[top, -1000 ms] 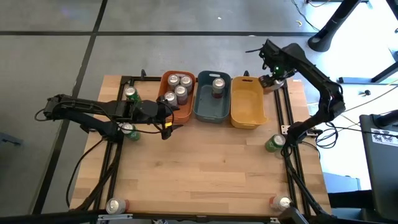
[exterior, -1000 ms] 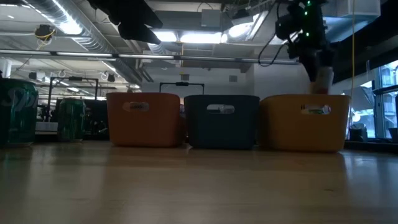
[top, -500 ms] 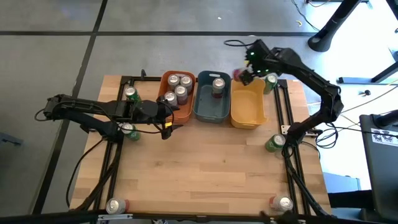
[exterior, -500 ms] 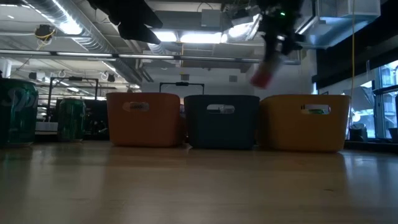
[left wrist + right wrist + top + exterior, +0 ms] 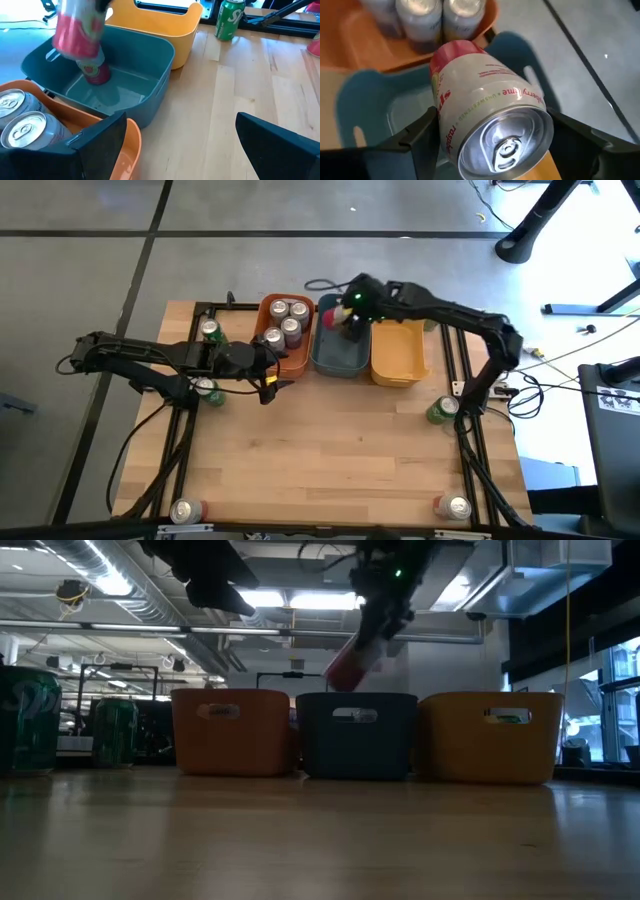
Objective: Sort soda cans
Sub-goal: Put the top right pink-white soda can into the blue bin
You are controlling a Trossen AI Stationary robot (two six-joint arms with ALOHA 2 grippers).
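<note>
My right gripper (image 5: 350,316) is shut on a red-and-white soda can (image 5: 485,100) and hangs over the grey-blue bin (image 5: 338,358). In the low view this can (image 5: 350,665) slants above the bin's rim. Another red can (image 5: 96,71) stands upright on the bin's floor. Several silver cans (image 5: 286,320) stand in the orange bin (image 5: 297,360). The yellow bin (image 5: 398,352) stands right of the grey-blue one. My left gripper (image 5: 270,377) waits open at the orange bin's near edge, with nothing between its fingers. My right gripper pinches the can's round side wall (image 5: 445,131) between its two fingers, close to the silver top end (image 5: 506,145). The fingers come slanting down from the table's right and lie across the can. The can hangs tilted, bottom end lowest, clear of the bin.
Loose cans stand around the table: green ones at the left (image 5: 208,330) (image 5: 207,390) and at the right rail (image 5: 440,411), red ones at the near corners (image 5: 185,511) (image 5: 453,506). Bare wooden tabletop (image 5: 330,450) lies in front of the bins.
My right gripper has swung from the table's far right corner toward the left, past the yellow bin to over the grey-blue bin, carrying the can clear of everything. It has rolled and tipped on the way, so the can now slants.
</note>
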